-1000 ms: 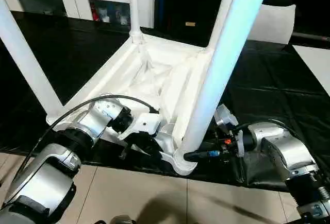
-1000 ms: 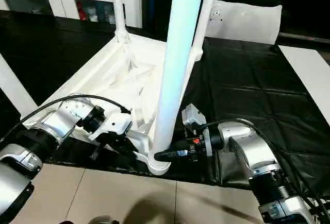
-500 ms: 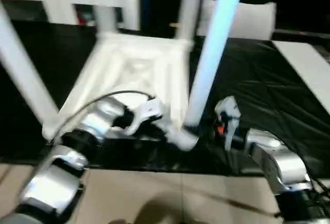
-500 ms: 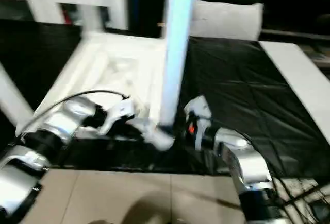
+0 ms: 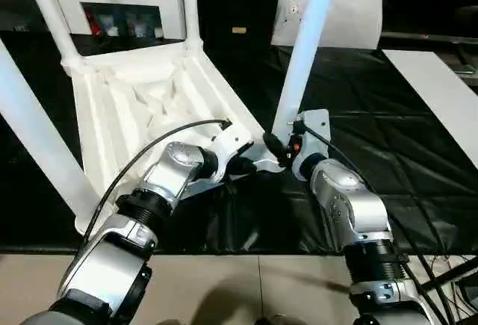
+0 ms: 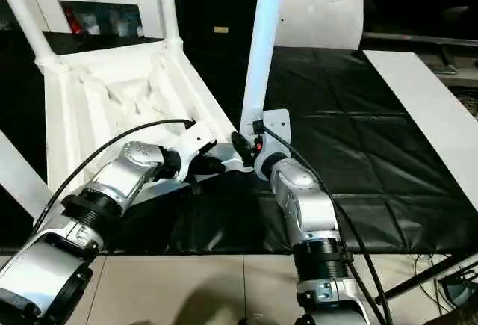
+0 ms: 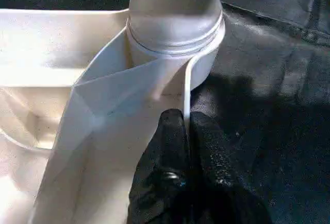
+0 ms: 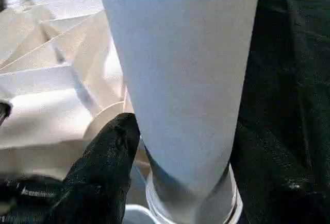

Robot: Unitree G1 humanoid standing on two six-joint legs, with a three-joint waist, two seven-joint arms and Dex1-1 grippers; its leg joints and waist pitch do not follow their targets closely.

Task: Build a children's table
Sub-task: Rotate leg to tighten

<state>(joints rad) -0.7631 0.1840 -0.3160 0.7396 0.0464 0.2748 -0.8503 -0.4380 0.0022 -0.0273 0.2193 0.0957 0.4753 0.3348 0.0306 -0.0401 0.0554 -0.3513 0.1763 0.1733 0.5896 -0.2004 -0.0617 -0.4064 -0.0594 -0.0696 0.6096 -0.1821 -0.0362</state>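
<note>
**My claws at the near corner socket**

My left gripper (image 7: 186,131) is pinched shut on a thin upright rib of the white plastic rectangular tabletop (image 5: 142,101), its two black fingers (image 7: 167,147) pressed on either side of the rib's edge, just beside the round corner socket (image 7: 175,33). My right gripper (image 8: 170,147) reaches that same socket from the other side. One black finger (image 8: 105,167) lies against the base of the long white tapered round leg (image 5: 306,48) that stands in the socket; its other finger is on the other side of the leg, but I cannot tell whether it truly grips the leg.

The tabletop lies upside down, ribbed underside up, on a black quilted sheet (image 5: 388,123). The corner socket I work on is the near corner on my right. The leg rises upright from it and passes out of the top of the head view. Three more white legs stand in the other corners: one (image 5: 190,4) at the corner beyond the socket, one (image 5: 48,7) at the far corner on my left, and one (image 5: 33,138) at the near corner on my left, leaning outward.

Beyond the socket a flat white bag (image 5: 351,19) stands past the black sheet, and white cabinets (image 5: 112,0) stand behind the far legs. Nearer to me than the socket, past the sheet's edge, is beige tiled floor (image 5: 224,288).
</note>
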